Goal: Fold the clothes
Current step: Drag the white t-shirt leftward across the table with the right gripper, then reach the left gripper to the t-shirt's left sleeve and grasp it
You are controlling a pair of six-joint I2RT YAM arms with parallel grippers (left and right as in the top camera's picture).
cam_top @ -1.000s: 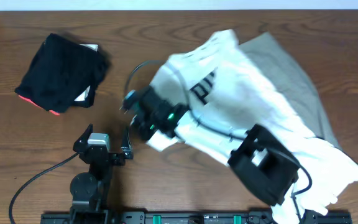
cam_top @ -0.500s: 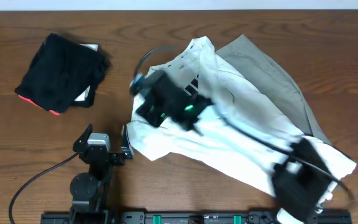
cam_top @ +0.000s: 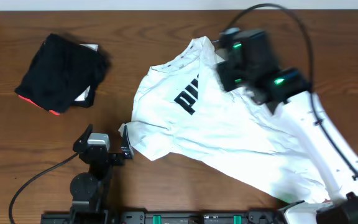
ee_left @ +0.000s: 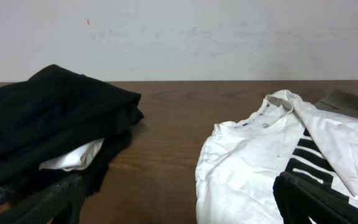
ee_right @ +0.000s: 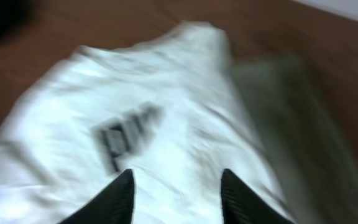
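A dark brown wooden table (cam_top: pixel 17 134) with visible grain fills the overhead view. Behind its far edge stands a plain pale wall (ee_left: pixel 179 37), matte and faintly scuffed, with a tiny red speck (ee_left: pixel 87 22) high on the left. The light is soft and even, with only faint shadows.

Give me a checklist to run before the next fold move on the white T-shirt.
1. T-shirt flat: not ok; a flap covers part of its lettering.
2. Right fingers empty: ok; apart above the shirt, holding nothing.
3. Left fingers open: ok; wide and empty.
4. Black garment clear of the shirt: ok; bare table between them.
5. Shirt's lower right hem: cannot tell; the right arm hides it.
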